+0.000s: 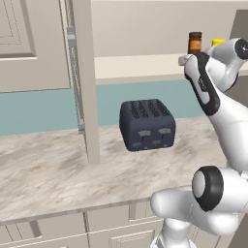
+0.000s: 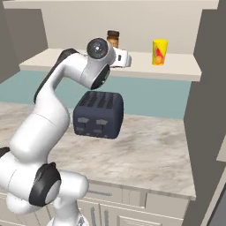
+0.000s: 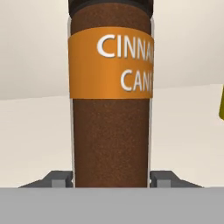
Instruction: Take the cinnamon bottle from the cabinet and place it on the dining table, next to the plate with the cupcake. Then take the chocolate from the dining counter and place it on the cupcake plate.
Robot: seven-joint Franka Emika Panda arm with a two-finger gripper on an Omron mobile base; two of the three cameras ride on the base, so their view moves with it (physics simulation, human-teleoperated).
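The cinnamon bottle [image 3: 111,131], dark brown with an orange label, stands upright on the cabinet shelf [image 2: 176,66]. Its dark cap [image 2: 113,34] rises behind the arm's wrist in the right base view, and the cinnamon bottle [image 1: 195,42] also shows in the left base view. My gripper [image 3: 111,181] is at the bottle's lower body, with one dark fingertip [image 3: 59,179] against each side of it. The jaws are shut on the bottle. The white hand [image 2: 122,59] reaches over the shelf's front edge. The dining table, plate, cupcake and chocolate are out of view.
A short yellow canister [image 2: 160,52] stands on the same shelf, right of the bottle. A dark toaster [image 2: 98,114] sits on the marbled counter [image 1: 48,169] below. The open cabinet door [image 1: 87,82] stands edge-on at the left; a dark wall [image 2: 207,88] closes the right side.
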